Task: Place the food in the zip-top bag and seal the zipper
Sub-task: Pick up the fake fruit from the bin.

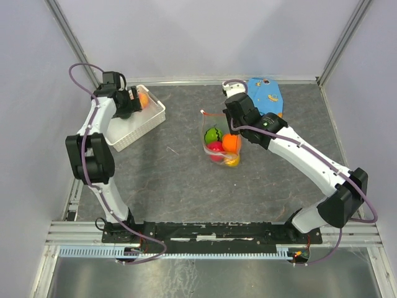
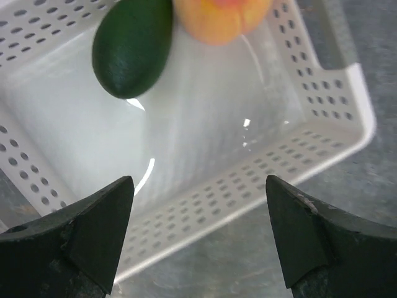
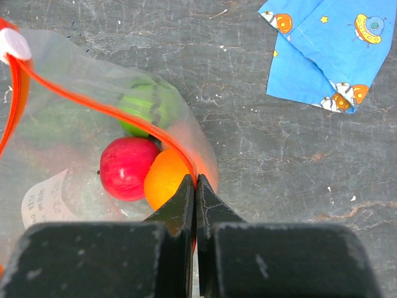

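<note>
**Mia:** What did you see from up top?

**Ben:** The zip-top bag (image 1: pixel 211 123) lay near the middle of the bench (image 1: pixel 186 186), a bit toward the far edge. Inside it were a striped green fruit (image 1: pixel 214 135), an orange fruit (image 1: pixel 231 143), a red fruit (image 1: pixel 215 148) and a yellow fruit (image 1: pixel 231 161).

**Mia:** And the arms?

**Ben:** The right claw (image 1: pixel 231 117) was at the far end of the bag. The left claw (image 1: pixel 138 99) hung over the white basket (image 1: pixel 133 130) in the far left corner. A blue cloth (image 1: pixel 267 96) lay by the far edge, just behind the right arm.

**Mia:** What did the left wrist camera show?

**Ben:** The left claw was spread wide with nothing in it. Below it, the basket held a dark green fruit (image 2: pixel 132 46) and a peach fruit (image 2: pixel 222 18). They lay right next to each other by one wall.

**Mia:** And the right wrist camera?

**Ben:** The right claw was pinched tight on the zipper (image 3: pixel 111 108), the red-orange strip on the bag. Near a white slider (image 3: pixel 12 43) the two sides of the strip were apart. The red, orange and striped green fruits showed through the plastic, next to a paper note (image 3: pixel 43 202). The blue cloth lay apart from the bag.
</note>
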Motion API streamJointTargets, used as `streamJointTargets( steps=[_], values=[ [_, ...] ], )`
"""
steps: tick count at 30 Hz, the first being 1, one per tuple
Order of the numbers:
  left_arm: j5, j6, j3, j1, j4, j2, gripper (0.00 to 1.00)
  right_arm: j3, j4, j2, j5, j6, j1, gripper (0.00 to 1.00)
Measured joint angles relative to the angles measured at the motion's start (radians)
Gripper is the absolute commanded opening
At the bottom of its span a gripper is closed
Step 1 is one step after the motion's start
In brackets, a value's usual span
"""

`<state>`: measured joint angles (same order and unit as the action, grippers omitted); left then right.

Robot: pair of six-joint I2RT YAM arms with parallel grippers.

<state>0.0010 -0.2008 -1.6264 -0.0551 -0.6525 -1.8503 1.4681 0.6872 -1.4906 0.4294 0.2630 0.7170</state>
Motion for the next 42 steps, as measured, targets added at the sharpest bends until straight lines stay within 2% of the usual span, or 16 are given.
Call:
streamJointTargets(
  steps=[10,20,27,30,33,38,42],
  values=[
    [-0.009,0.169,-0.217,-0.07,0.026,-0.235,0.92,-0.033,-0.026,0.013,-0.023,0.0,-0.005,0.02],
    [0.002,0.211,-0.351,-0.076,0.027,-0.443,0.85,-0.034,-0.02,0.013,-0.018,0.001,-0.006,0.02],
    [0.011,0.211,-0.39,-0.079,0.026,-0.522,0.77,-0.035,-0.008,0.013,-0.005,0.006,-0.006,0.02],
    [0.019,0.211,-0.39,-0.079,0.027,-0.529,0.68,-0.05,-0.002,0.023,0.002,0.01,-0.006,0.02],
    [0.03,0.211,-0.391,-0.079,0.029,-0.529,0.51,-0.066,0.005,0.035,0.007,0.013,-0.006,0.02],
    [0.036,0.21,-0.385,-0.079,0.035,-0.525,0.41,-0.084,0.006,0.048,0.018,0.019,-0.006,0.02],
    [0.036,0.198,-0.27,-0.079,0.061,-0.446,0.38,-0.085,0.003,0.05,0.023,0.017,-0.006,0.02]
  ],
)
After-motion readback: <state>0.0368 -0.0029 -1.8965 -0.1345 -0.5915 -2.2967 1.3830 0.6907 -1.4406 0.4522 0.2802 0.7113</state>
